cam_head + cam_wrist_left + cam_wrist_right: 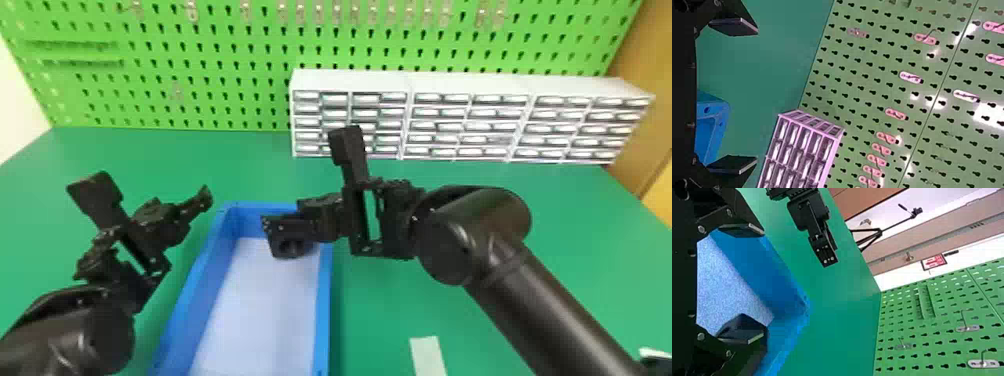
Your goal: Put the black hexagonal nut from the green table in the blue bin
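R claw [307, 185]: fingers wide apart, over far end of bin
Nut [291, 247]: blk w/ round hole, approx. at bin's far end, by R claw's lower finger; can't tell if touching
Bin [325, 310]: blue rim, pale floor, on green table [565, 235]
L claw [150, 191]: fingers apart, above table, L of bin
Drawers [470, 86]: white units, rear of table, vs. green pegboard [225, 65]
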Motion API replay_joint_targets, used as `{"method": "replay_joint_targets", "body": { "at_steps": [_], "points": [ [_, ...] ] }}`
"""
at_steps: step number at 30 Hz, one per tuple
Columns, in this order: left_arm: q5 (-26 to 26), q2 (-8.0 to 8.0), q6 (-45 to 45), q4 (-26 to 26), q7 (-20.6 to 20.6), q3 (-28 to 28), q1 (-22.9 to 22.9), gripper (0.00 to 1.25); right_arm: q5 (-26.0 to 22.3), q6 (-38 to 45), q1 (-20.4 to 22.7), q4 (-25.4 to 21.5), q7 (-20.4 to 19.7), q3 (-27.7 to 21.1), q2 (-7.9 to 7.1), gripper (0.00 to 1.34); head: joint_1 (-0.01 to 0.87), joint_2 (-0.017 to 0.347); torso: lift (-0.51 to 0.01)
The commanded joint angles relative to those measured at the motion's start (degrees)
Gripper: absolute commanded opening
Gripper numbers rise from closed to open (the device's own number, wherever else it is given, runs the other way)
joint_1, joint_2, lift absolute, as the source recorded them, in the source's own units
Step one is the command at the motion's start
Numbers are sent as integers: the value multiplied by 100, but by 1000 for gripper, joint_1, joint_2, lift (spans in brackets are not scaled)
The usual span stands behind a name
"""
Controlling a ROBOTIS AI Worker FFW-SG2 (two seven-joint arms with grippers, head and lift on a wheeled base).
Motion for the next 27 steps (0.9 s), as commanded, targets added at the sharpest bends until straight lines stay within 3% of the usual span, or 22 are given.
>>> {"method": "replay_joint_targets", "body": {
  "at_steps": [1, 12, 15, 22, 27],
  "points": [
    [0, 0, 0, 0, 0, -17, -2, 1121, -3, 0, 0, 0, 0, -4, -4, 996, 666, 32, -100],
    [0, 0, 0, 0, -9, 0, -11, 1121, 164, -9, 70, -35, 0, -206, 5, 996, 666, 32, -100],
    [0, 0, 0, 0, -9, -17, -20, 1121, 603, -70, 255, -184, -26, -592, 23, 996, 666, 32, -100],
    [0, 0, 0, 0, -9, -44, -20, 1121, 1720, -360, 1072, -843, -545, -1849, 84, 996, 666, 32, -100],
    [9, 0, 0, 0, 0, -88, -29, 1121, 2203, -571, 1485, -1037, -562, -2508, 137, 996, 666, 32, -100]
  ]
}}
